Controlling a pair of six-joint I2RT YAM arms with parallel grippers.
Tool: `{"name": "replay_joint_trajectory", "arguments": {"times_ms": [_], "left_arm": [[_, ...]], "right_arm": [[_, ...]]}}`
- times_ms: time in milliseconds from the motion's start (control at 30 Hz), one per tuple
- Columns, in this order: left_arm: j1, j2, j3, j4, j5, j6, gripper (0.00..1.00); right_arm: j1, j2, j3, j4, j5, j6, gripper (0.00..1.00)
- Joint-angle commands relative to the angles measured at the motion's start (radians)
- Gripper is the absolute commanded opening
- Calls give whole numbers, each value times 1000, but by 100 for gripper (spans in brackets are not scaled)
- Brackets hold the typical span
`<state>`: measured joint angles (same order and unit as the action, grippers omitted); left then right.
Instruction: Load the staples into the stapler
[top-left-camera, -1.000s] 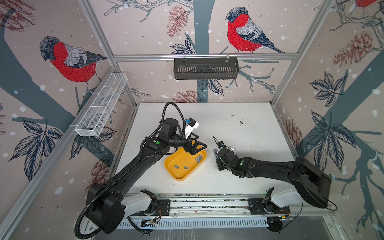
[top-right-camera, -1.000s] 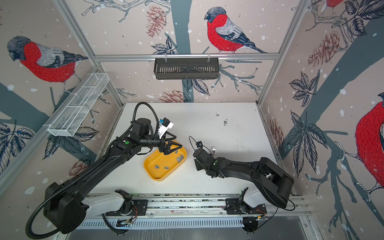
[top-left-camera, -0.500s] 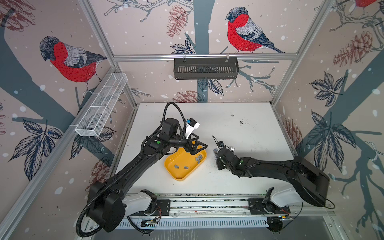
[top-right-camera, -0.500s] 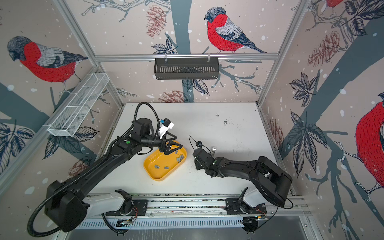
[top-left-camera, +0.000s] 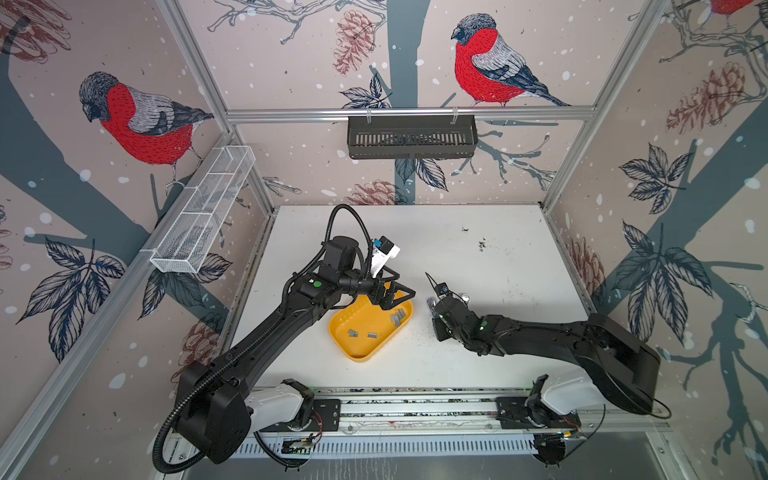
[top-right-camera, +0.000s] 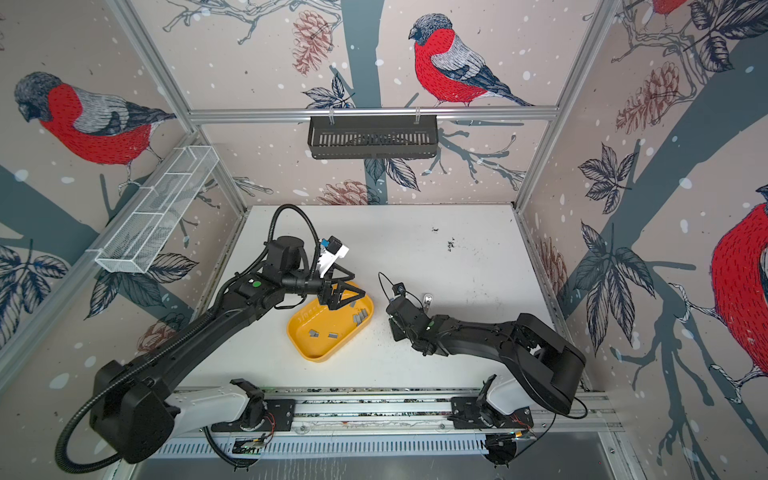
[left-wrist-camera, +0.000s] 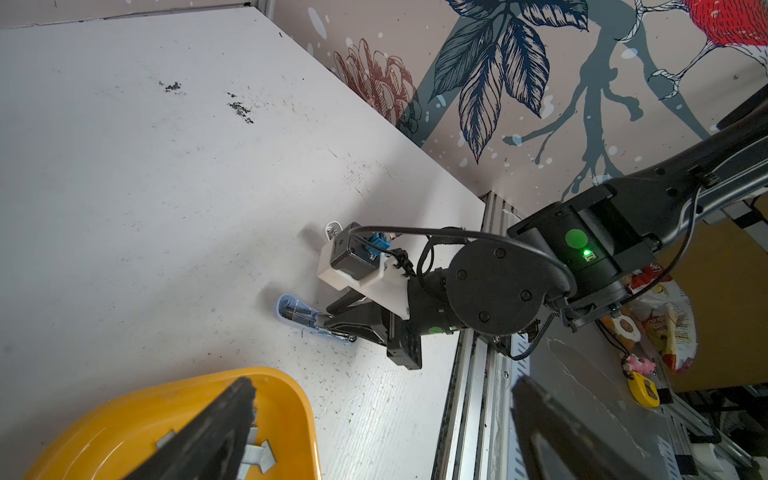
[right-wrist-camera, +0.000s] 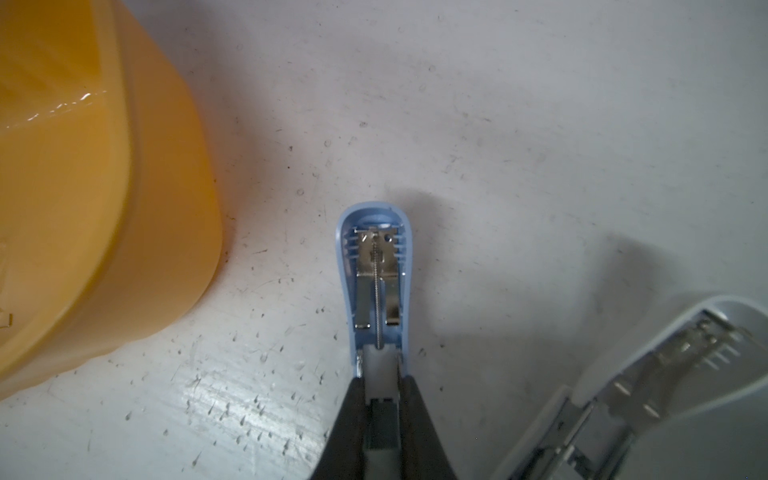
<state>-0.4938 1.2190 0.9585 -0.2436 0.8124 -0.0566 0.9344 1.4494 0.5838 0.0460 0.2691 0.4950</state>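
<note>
Yellow tray (top-left-camera: 353, 355) still holds the staples (top-left-camera: 397, 318); we see nothing moved. Our left claw (top-left-camera: 397, 300) hovers wide open above them, our right claw (right-wrist-camera: 380, 386) grips the opened blue stapler (right-wrist-camera: 376, 270). Picking hasn't begun.

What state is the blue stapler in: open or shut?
Open. The blue stapler shows its inner spring and metal parts exposed in the right wrist view; the right gripper is shut on it.

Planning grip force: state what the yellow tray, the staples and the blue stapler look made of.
Yellow tray: likely glossy plastic, glare on its wall. Staples: grey metal, faint sheen. Blue stapler: matte plastic shell, shiny metal spring inside.
</note>
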Motion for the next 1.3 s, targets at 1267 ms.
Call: {"name": "replay_joint_trajectory", "arguments": {"times_ms": [1267], "left_arm": [[2,-9,10,7,14,3,96]], "right_arm": [[4,-40,-15,18,-50,19,11]]}}
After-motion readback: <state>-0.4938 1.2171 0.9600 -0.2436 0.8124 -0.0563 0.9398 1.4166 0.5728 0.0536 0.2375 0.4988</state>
